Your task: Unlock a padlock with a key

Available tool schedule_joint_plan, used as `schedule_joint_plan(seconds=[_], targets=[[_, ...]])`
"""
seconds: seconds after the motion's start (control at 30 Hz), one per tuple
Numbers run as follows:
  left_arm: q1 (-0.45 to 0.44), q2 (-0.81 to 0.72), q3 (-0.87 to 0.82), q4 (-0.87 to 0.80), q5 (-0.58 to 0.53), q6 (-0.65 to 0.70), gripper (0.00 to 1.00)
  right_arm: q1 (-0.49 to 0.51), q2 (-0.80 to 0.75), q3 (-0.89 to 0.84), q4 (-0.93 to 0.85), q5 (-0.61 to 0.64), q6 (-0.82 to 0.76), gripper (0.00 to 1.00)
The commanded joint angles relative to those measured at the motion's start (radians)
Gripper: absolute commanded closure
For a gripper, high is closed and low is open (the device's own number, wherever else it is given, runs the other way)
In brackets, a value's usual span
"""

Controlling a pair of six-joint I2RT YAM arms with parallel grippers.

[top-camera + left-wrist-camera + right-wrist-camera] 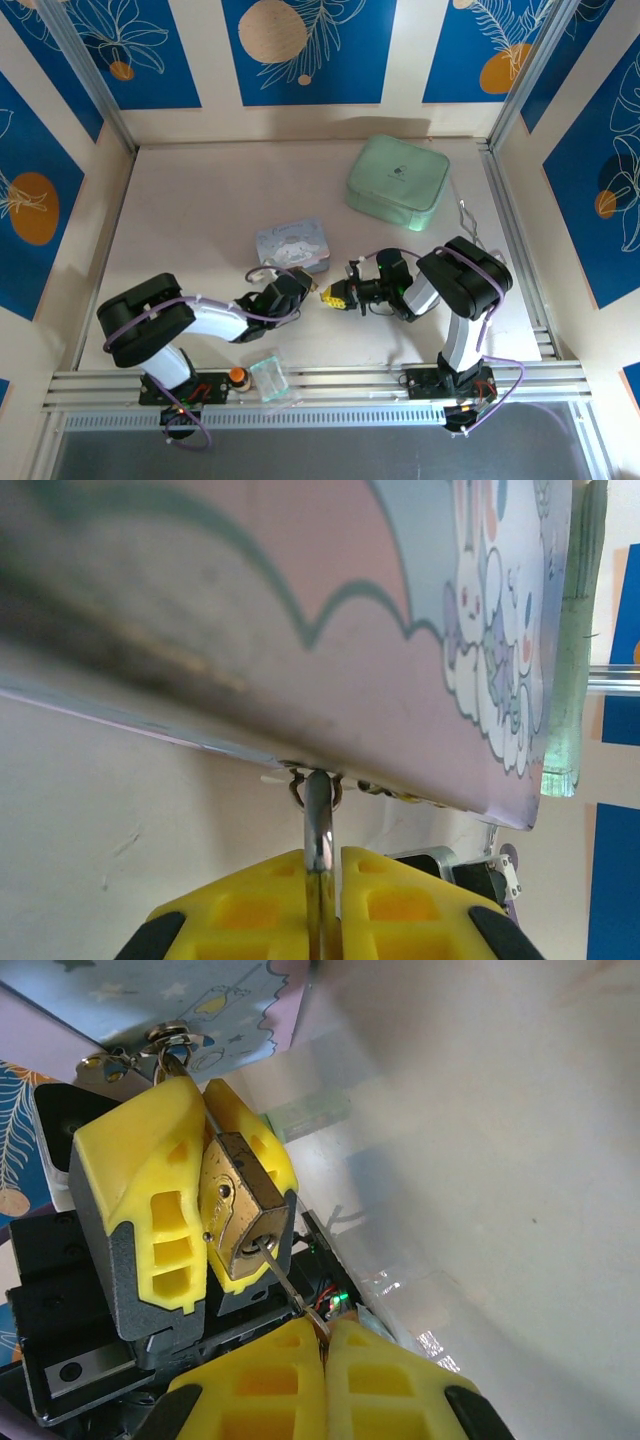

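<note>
Right wrist: near the tin, your left gripper clamps the padlock; right gripper pinches the inserted key.

Both arms are the same build: chunky black joint housings with glossy white links in between, left arm and right arm alike. A thin purple cable loops along each one, pinned with little white ties, I think, though they're too small to be sure. The left gripper and right gripper have bright yellow fingers moulded with rectangular pockets, sitting on dark grey mounts. Each base is a black plate with bits of red wiring.
</note>
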Motion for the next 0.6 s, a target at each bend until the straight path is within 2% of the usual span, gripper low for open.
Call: schedule_joint_plan(seconds=[0.0,0.33,0.5,0.57], targets=[[-0.031,-0.015,0.063,0.045,0.157,-0.029,1.00,-0.012,0.014,0.021,0.112,0.062,0.007,0.98],[-0.029,0.019,0.013,0.187,0.201,-0.058,1.00,-0.025,0.034,0.054,0.082,0.041,-0.039,0.98],[-0.025,-0.033,0.030,0.075,0.227,-0.026,1.00,-0.055,0.050,0.067,0.100,0.008,-0.050,0.98],[-0.025,-0.033,0.023,0.081,0.238,-0.025,1.00,-0.059,0.051,0.081,0.084,-0.011,-0.063,0.98]])
